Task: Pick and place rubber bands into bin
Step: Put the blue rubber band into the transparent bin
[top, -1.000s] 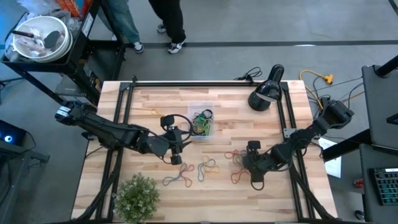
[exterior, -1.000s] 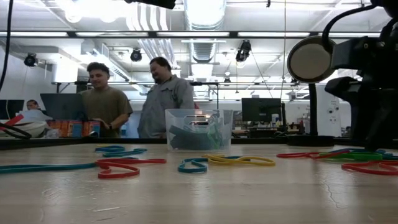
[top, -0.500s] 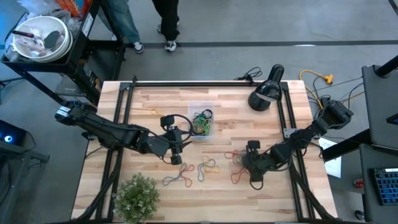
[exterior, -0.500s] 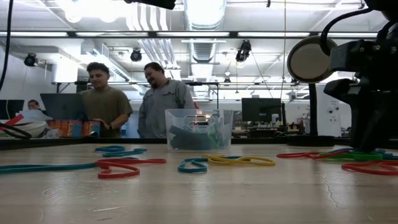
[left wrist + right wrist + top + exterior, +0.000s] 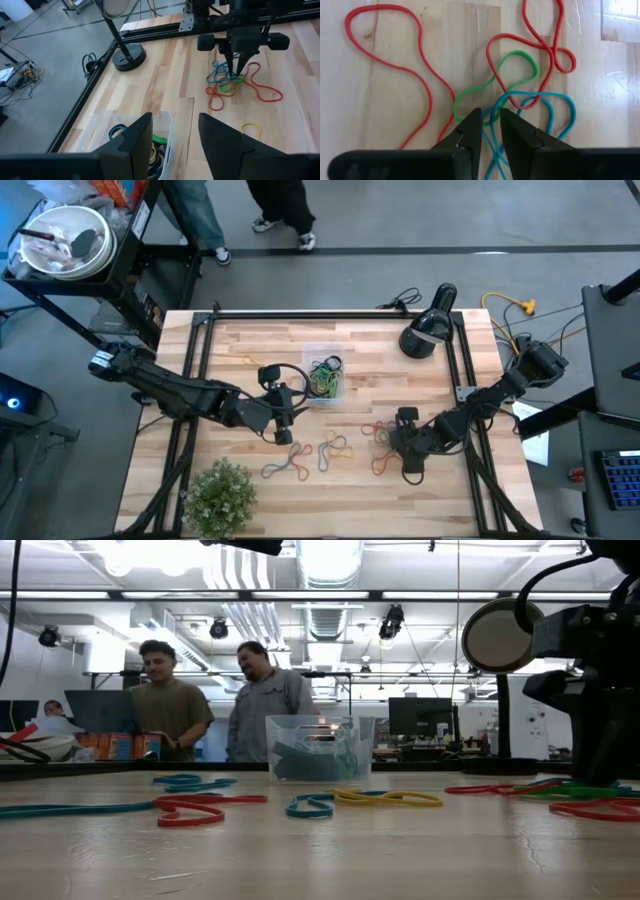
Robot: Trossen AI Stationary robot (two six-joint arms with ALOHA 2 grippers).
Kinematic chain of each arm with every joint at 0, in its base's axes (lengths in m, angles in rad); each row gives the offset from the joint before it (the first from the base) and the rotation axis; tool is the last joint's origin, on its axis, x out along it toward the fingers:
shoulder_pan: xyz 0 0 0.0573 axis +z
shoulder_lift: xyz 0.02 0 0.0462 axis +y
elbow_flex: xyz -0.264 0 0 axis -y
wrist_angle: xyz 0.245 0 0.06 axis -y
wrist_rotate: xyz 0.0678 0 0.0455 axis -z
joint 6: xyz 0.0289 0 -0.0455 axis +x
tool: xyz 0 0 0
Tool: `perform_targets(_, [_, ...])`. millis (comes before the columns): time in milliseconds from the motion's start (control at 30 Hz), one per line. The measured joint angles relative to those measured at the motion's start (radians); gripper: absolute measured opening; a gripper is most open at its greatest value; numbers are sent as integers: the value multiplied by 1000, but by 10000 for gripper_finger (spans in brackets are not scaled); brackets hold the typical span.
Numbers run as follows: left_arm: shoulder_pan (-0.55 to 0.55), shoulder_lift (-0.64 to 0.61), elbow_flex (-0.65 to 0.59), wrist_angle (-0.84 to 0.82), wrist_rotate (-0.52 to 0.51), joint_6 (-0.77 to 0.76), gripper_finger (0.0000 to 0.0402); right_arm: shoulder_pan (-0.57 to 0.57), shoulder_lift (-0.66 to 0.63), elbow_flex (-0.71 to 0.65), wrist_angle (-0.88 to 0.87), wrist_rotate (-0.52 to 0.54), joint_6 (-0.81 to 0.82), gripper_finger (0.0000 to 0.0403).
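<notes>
Between my right gripper's [image 5: 490,131] fingertips, down at the tabletop, runs a strand of a blue rubber band [image 5: 546,106], and the fingers are pinched close upon it with only a narrow gap left. The blue loop lies tangled with a green rubber band [image 5: 496,81] and red rubber bands [image 5: 395,65] that spread just ahead of and beside my tips on the wooden table [image 5: 400,490]. Farther toward the table's middle lie more loose bands [image 5: 333,448], well apart from my right gripper. Beyond them hangs my left gripper [image 5: 286,418], its fingers spread and holding nothing, just beside the bin [image 5: 325,375]. The bin sits near the table's far-middle with several coloured bands already in it. Past the table, two people [image 5: 170,705] stand in the room.
</notes>
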Motion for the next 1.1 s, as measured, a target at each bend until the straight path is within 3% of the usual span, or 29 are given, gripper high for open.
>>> perform_targets(167, [0, 0, 0, 0, 0, 0, 144, -1, 0, -4, 0, 0, 0, 51])
perform_targets(333, [0, 0, 0, 0, 0, 0, 144, 0, 0, -6, 0, 0, -3, 13])
perform_targets(567, [0, 0, -1, -1, 0, 0, 144, 0, -12, 12, -7, 0, -17, 9])
perform_targets(833, [0, 0, -2, -2, 0, 0, 144, 0, -86, 127, -88, -3, -107, 8])
perform_targets(1100, [-1, 0, -26, -2, 0, -22, 144, 0, -174, 279, -97, 3, -316, 8])
